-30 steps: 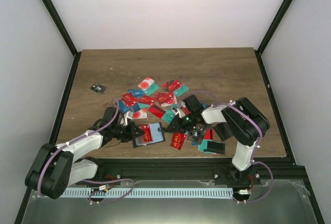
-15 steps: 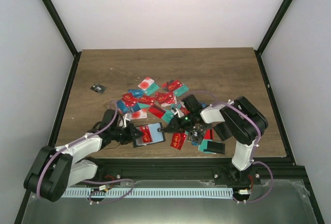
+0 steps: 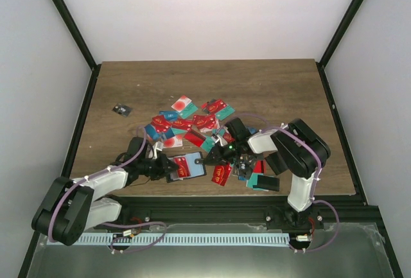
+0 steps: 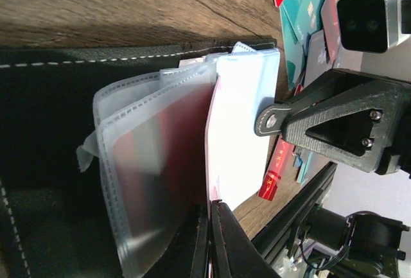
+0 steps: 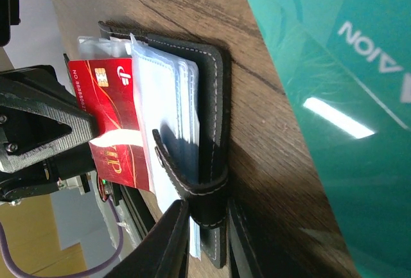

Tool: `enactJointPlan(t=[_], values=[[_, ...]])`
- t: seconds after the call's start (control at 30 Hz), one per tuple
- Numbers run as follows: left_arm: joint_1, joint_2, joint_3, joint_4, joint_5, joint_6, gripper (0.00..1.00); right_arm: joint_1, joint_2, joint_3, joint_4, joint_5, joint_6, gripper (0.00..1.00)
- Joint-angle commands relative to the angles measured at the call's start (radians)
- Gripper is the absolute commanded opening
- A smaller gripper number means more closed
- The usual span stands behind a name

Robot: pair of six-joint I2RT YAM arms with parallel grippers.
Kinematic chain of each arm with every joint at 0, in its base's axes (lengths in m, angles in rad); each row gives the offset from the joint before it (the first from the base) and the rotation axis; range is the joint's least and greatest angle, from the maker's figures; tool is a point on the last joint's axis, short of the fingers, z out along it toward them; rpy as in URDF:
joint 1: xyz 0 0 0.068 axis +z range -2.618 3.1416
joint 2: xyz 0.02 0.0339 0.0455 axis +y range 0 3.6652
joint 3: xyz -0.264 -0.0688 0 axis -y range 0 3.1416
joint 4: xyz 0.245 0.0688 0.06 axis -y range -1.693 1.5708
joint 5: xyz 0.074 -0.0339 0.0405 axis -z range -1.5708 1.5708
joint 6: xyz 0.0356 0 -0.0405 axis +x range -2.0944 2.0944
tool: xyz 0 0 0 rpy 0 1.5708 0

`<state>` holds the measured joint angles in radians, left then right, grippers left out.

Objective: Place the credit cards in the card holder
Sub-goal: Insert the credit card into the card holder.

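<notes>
The card holder (image 3: 194, 170) lies open near the table's front edge, its black leather (image 4: 51, 130) spread flat and its clear pockets (image 4: 148, 162) fanned up. My left gripper (image 3: 169, 166) (image 4: 213, 206) is shut on the edge of a red credit card (image 3: 183, 164) (image 5: 112, 137) that stands partly inside the pockets. Its pale back (image 4: 237, 149) faces the left wrist camera. From the other side, my right gripper (image 3: 207, 160) (image 5: 209, 210) is shut on the card holder (image 5: 212, 98) at its clasp tab. More credit cards (image 3: 192, 122) lie piled behind the holder.
A big teal card (image 5: 334, 66) lies close behind the right end of the holder. A loose red card (image 3: 221, 175) and a flat black case (image 3: 266, 183) sit by the front edge under the right arm. A small dark item (image 3: 120, 109) lies apart at the left.
The left gripper has crept slightly right toward the holder with the red card. The right gripper has kept its grip and barely moved.
</notes>
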<state>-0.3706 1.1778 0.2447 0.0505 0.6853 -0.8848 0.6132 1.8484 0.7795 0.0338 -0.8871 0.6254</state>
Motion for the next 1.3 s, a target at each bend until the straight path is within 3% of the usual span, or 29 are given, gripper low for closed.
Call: enactJointPlan(t=[0.0, 0.43, 1.27], values=[[0.001, 0.015, -0.022, 0.067, 0.03, -0.008, 0.04, 0.011, 0.011, 0.013, 0.005, -0.003, 0.002, 0.19], [0.001, 0.02, -0.024, 0.133, 0.08, 0.003, 0.04, 0.011, 0.005, 0.017, 0.016, 0.001, 0.011, 0.19], [0.001, 0.226, -0.024, 0.337, 0.123, 0.0, 0.04, 0.011, 0.023, 0.047, 0.024, -0.029, 0.015, 0.19]])
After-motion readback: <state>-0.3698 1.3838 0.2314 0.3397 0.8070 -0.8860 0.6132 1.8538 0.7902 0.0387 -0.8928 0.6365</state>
